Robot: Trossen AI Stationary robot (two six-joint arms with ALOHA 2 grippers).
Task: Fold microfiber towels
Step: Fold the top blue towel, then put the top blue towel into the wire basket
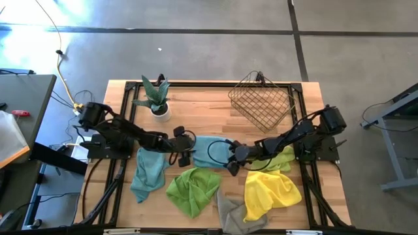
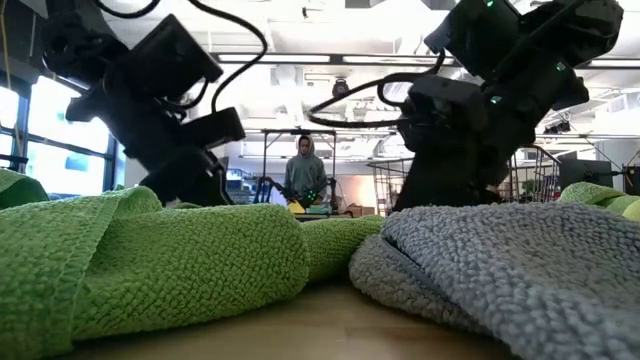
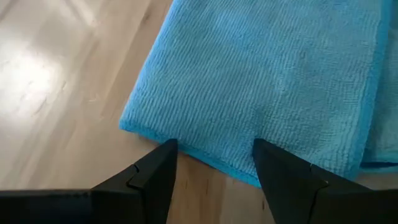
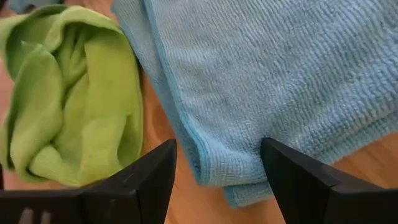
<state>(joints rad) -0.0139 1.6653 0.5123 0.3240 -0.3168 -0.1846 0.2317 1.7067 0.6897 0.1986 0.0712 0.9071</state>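
A teal-blue microfiber towel (image 1: 206, 149) lies folded flat at the table's middle. My left gripper (image 1: 185, 151) stands open at its left edge, the fingertips over that edge (image 3: 213, 149). My right gripper (image 1: 230, 160) stands open at its right edge, fingers straddling a corner of the layers (image 4: 217, 146). A second teal towel (image 1: 149, 171), a crumpled lime green towel (image 1: 192, 189), a yellow towel (image 1: 271, 190) and a grey towel (image 1: 230, 212) lie toward the near edge. Another lime green towel (image 1: 284, 156) lies under the right arm. My left gripper's fingertips (image 3: 166, 152) slant down at the blue towel's folded left edge (image 3: 211, 163); I cannot tell whether they touch it. My right gripper's fingertips (image 4: 268, 149) slant down over the towel's right edge (image 4: 214, 174); I cannot tell whether they touch it.
A potted plant (image 1: 157, 98) stands at the far left and a copper wire basket (image 1: 261, 101) at the far right. In the low view the lime green towel (image 2: 150, 260) and grey towel (image 2: 500, 270) fill the foreground. A person (image 2: 305, 170) stands far behind the table.
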